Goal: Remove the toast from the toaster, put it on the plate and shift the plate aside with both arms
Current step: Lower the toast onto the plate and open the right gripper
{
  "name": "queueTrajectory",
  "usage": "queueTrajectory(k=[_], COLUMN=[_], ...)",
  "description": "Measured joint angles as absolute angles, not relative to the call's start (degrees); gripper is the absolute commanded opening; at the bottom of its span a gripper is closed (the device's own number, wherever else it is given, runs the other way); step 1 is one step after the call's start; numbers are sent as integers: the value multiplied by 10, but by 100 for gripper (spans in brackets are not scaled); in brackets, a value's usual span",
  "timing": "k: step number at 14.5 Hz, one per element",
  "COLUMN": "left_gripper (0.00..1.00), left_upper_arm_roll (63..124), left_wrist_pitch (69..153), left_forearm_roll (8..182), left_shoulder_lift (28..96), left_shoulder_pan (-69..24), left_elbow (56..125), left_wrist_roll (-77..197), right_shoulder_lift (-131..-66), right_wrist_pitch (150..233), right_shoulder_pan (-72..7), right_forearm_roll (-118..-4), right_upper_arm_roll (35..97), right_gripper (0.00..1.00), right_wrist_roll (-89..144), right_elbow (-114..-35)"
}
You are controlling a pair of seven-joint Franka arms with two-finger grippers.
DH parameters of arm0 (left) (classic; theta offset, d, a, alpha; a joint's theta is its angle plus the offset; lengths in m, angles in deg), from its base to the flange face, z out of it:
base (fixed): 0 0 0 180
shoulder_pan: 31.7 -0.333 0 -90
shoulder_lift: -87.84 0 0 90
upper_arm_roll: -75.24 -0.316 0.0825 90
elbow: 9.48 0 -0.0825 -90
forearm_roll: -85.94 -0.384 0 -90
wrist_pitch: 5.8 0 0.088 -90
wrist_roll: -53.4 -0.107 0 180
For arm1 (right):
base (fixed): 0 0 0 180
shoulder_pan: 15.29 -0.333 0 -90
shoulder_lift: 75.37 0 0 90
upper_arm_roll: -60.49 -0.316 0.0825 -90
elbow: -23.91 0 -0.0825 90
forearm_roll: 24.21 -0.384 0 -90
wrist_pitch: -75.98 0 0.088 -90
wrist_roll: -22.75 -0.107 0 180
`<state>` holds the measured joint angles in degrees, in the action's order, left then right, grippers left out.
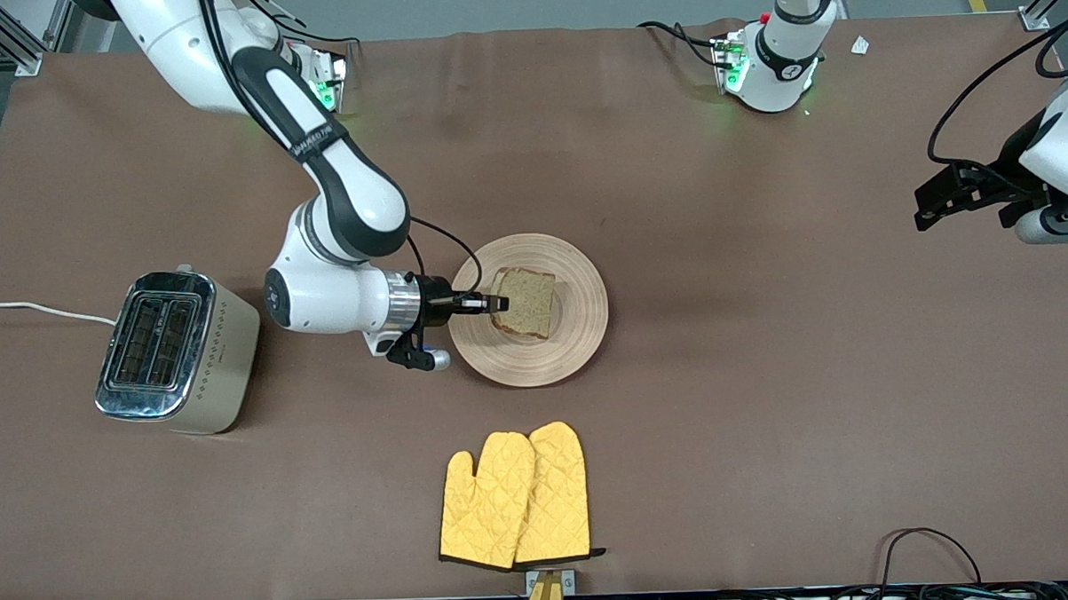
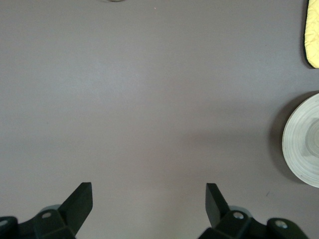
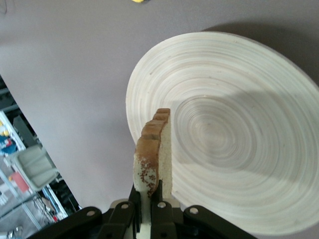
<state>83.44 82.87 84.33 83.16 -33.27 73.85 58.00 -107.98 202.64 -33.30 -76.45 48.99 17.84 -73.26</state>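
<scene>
The round light-wood plate (image 1: 579, 321) lies mid-table. My right gripper (image 1: 497, 303) reaches over its rim and is shut on the toast (image 1: 527, 303), a speckled tan slice with a brown crust, held over the plate. In the right wrist view the toast (image 3: 154, 154) stands edge-on between the fingers (image 3: 160, 199) above the plate (image 3: 239, 139). My left gripper (image 1: 926, 205) waits at the left arm's end of the table, open and empty (image 2: 149, 204); the plate's rim (image 2: 304, 139) shows at the edge of its wrist view.
A silver two-slot toaster (image 1: 176, 350) stands at the right arm's end of the table with a white cord (image 1: 28, 309). A pair of yellow oven mitts (image 1: 516, 498) lies nearer the front camera than the plate; a mitt edge (image 2: 313, 32) shows in the left wrist view.
</scene>
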Motion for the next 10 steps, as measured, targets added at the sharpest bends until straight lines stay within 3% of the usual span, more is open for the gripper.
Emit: queueTrajectory(k=[5,10], left_gripper=[100,100], left_upper_arm_roll=[835,835], left_wrist_pitch=[829,829], left_forearm_roll=[843,843], left_shoulder_lift=[832,832], left_shoulder_pan=[-333,-333], left_elbow=[741,744], left_wrist_roll=[580,580], right_shoulder_lift=[-1096,-1106], right_wrist_pitch=[1999,1986], right_shoulder_pan=[-290,-278], right_forearm_roll=[-834,-845], right_upper_arm_roll=[497,494], right_gripper=[0,1], right_wrist_roll=[352,381], right_elbow=[-774,-777])
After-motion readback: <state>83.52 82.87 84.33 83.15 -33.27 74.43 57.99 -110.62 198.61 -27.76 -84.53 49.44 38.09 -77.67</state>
